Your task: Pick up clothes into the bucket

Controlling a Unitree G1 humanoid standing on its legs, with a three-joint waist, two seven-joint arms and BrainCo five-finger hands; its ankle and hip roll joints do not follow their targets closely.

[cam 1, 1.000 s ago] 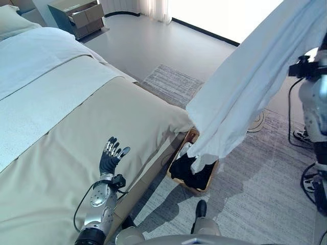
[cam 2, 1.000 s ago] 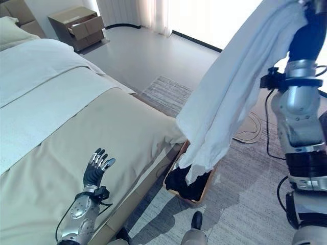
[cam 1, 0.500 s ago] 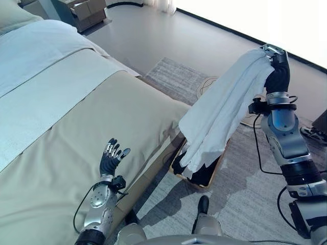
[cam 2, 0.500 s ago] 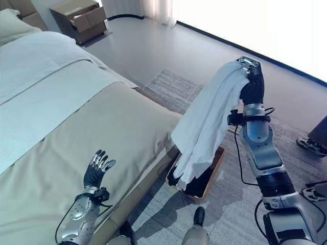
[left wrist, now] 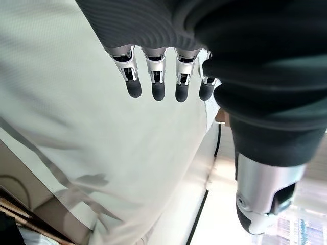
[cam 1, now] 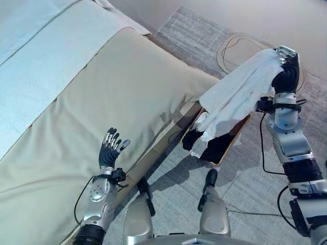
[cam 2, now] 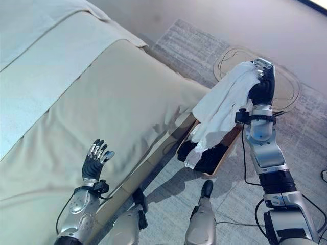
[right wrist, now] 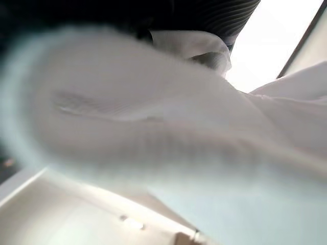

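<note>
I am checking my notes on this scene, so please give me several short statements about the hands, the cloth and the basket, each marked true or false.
1. The right hand grips a white cloth garment. True.
2. The left hand holds a dark garment. False: it is open and holds nothing, above the beige bed cover.
3. The white garment's lower end hangs into the brown wooden basket. True.
4. The basket stands on the bed. False: it stands on the grey rug beside the bed.

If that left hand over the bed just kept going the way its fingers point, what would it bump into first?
Probably nothing soon. The left hand is open, its fingers pointing along and above the beige bed cover. If it sank at all, that cover would come first; depth is hard to judge.
</note>
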